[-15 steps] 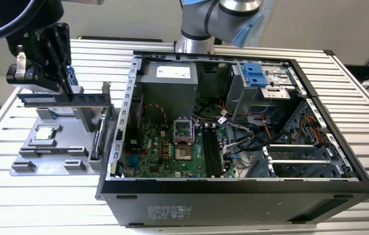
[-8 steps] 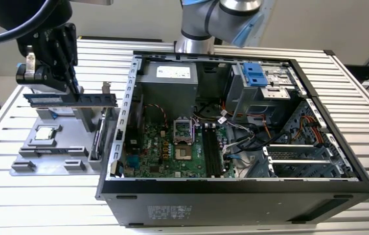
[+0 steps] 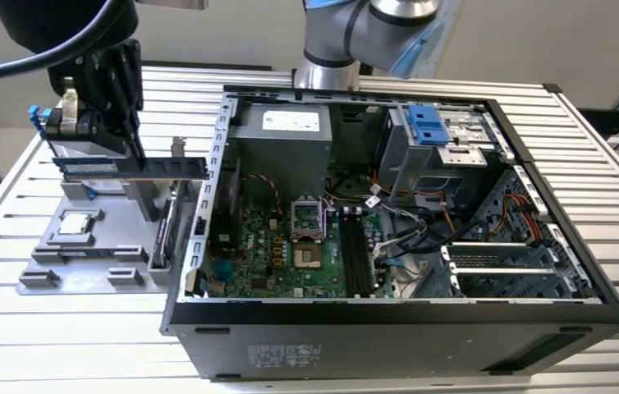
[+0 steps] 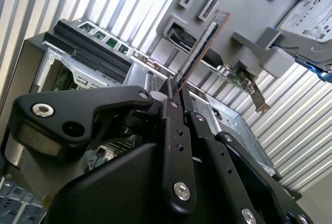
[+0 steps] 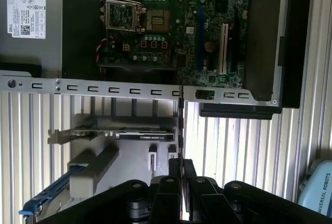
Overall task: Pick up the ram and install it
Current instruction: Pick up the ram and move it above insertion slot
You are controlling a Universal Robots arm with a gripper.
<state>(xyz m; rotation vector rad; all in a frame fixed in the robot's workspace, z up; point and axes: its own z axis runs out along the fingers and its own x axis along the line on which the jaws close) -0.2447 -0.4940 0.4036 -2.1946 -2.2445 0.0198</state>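
Exterior view: the open computer case (image 3: 397, 316) lies on its side. Outside its wall on the exterior view's left, the gripper (image 3: 126, 149) is clamped on the ram (image 3: 167, 167), a long, narrow, thin, dark blue-green stick held level, one end just beside that wall.

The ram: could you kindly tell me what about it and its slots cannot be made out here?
- Second wrist view: the clamped part of the ram is hidden between the fingers of the gripper.
- First wrist view: the ram is edge-on, so its chips and label are hidden.
- Exterior view: the memory slots are too small to tell whether their latches stand open.
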